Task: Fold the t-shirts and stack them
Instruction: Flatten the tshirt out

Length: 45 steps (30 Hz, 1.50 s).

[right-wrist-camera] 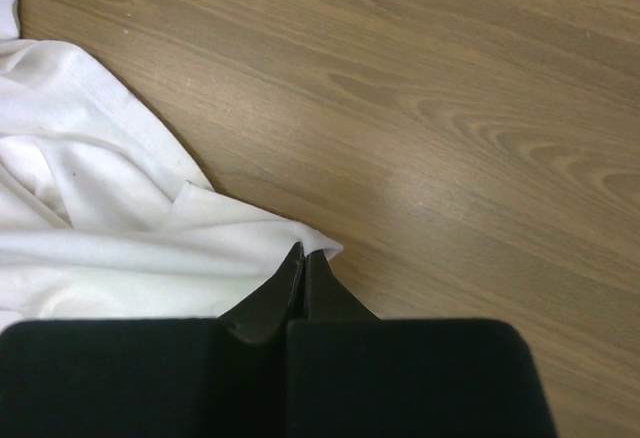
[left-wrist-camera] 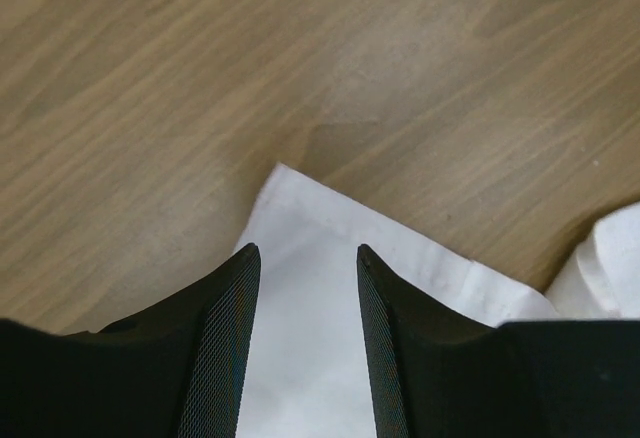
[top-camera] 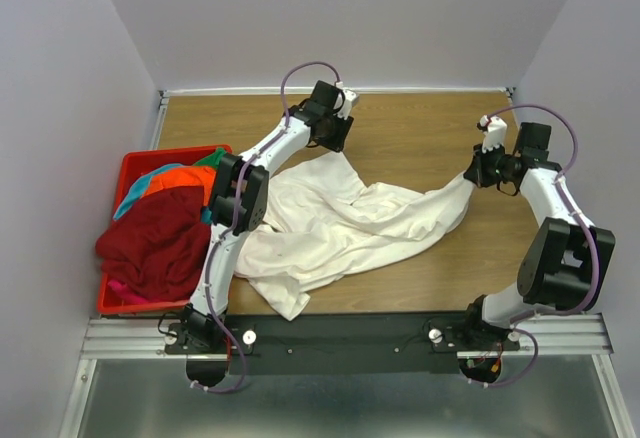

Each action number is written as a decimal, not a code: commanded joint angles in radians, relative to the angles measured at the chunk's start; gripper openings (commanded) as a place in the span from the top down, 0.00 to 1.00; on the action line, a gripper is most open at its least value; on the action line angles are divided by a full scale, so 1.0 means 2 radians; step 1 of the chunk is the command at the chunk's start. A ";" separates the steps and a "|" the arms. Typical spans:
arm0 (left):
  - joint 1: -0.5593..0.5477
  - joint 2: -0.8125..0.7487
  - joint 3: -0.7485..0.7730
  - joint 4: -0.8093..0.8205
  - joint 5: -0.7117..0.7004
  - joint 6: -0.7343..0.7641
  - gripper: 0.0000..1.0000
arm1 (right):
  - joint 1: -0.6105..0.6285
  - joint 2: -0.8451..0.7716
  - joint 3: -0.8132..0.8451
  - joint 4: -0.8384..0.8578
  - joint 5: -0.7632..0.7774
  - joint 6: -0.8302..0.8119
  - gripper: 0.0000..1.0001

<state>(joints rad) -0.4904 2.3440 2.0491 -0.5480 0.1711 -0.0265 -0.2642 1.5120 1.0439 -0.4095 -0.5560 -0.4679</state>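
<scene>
Shirts were heaped in a red plastic basket (top-camera: 135, 161) at the left edge of the bench (top-camera: 420, 128). A dark red t-shirt (top-camera: 155, 243) was spread on top and hung over the basket's left side. An orange t-shirt (top-camera: 180, 180) lay behind it, with a strip of teal t-shirt (top-camera: 128, 201) at its left and a scrap of green t-shirt (top-camera: 212, 158) at the far right corner.

Just right of the basket, the white t-shirt (top-camera: 330, 223) was sprawled in loose folds across the middle of the bench. One corner was drawn out toward the far left and another toward the right.

The left fingers (left-wrist-camera: 225, 338) were held apart over the far-left corner, so that its pointed tip showed flat on the wood between them. They straddled the cloth and nothing was pinched.

Further right, the shirt was pulled into a narrowing band that ended at the right fingers (right-wrist-camera: 285, 293). These were pressed together, with the very edge of the white cloth caught at their tips — a small fold of fabric was seen emerging there, and bare wood lay beyond it.

In the overhead view the right arm was bent back along the right side of the bench, and its fingers held the shirt up, well above the surface.
</scene>
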 commanded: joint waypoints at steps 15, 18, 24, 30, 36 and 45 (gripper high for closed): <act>0.006 0.088 0.071 -0.065 -0.026 0.019 0.54 | -0.006 -0.030 -0.018 0.014 -0.051 0.011 0.99; 0.006 0.090 0.070 -0.070 -0.023 0.019 0.60 | -0.006 -0.035 -0.020 0.014 -0.055 0.011 0.99; 0.004 0.075 0.043 -0.067 -0.005 0.022 0.73 | -0.006 -0.032 -0.021 0.013 -0.051 0.012 0.99; 0.006 0.044 0.022 -0.057 0.006 0.024 1.00 | -0.006 -0.033 -0.024 0.013 -0.046 0.008 0.99; 0.024 -0.032 0.018 -0.030 -0.020 0.015 1.00 | -0.008 -0.031 -0.026 0.013 -0.036 -0.001 0.99; 0.078 -0.293 -0.119 0.100 -0.024 -0.014 1.00 | -0.011 -0.056 0.009 0.013 -0.057 0.013 0.99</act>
<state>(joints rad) -0.3668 1.9808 1.8683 -0.5194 0.1375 -0.0319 -0.2771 1.4494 1.0092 -0.3977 -0.6380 -0.4610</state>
